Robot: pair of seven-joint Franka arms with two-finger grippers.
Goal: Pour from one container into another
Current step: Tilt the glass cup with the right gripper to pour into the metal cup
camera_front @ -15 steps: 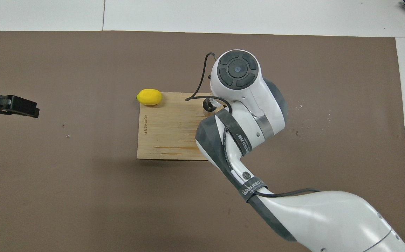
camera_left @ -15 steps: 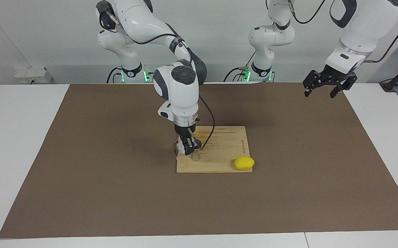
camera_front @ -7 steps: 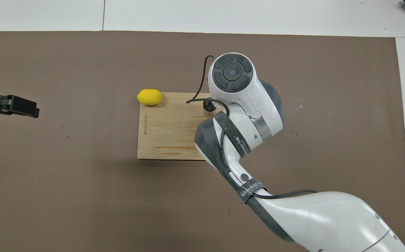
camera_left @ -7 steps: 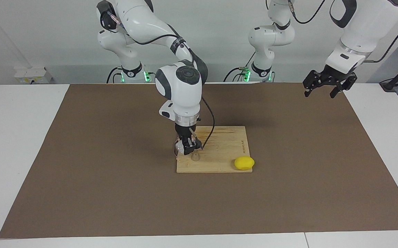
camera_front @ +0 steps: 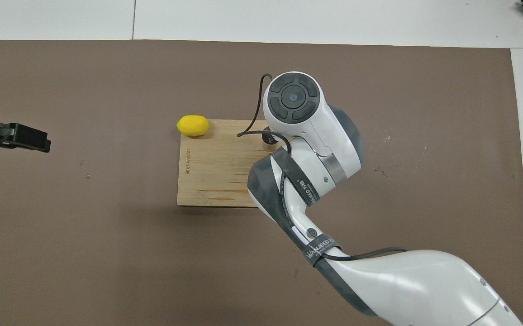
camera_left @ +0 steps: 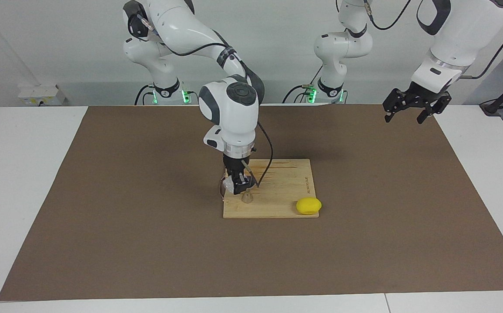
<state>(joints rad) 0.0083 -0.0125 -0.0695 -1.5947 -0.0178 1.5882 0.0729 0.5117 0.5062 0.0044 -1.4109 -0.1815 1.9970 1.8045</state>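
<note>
From above, my own right wrist covers most of the work: only a sliver of the small silver metal hourglass jigger [camera_front: 268, 144] shows past the wrist housing, and the cup cannot be seen there at all. In the facing view the small clear ribbed glass cup [camera_left: 224, 186] is a faint transparent shape, hard to make out against the board edge.

My right gripper [camera_left: 238, 186] points down over the corner of the pale wooden cutting board [camera_left: 284, 191] toward the right arm's end of the table, on the edge farther from the robots. Its fingers are closed on the glass cup. The cup looks tipped, mouth toward the jigger, though I cannot read its exact tilt. The jigger [camera_left: 247, 198] stands upright on the board, long axis vertical, directly under my gripper tip.

My right arm arches high from its base, elbow up, forearm dropping steeply, black cable looping beside the wrist.

A yellow lemon [camera_left: 308, 205] sits at the board's other corner on the same edge, overhanging the brown mat [camera_left: 390, 208].

My left gripper [camera_left: 409, 111] waits in the air over the mat's edge at the left arm's end, fingers spread, holding nothing.
</note>
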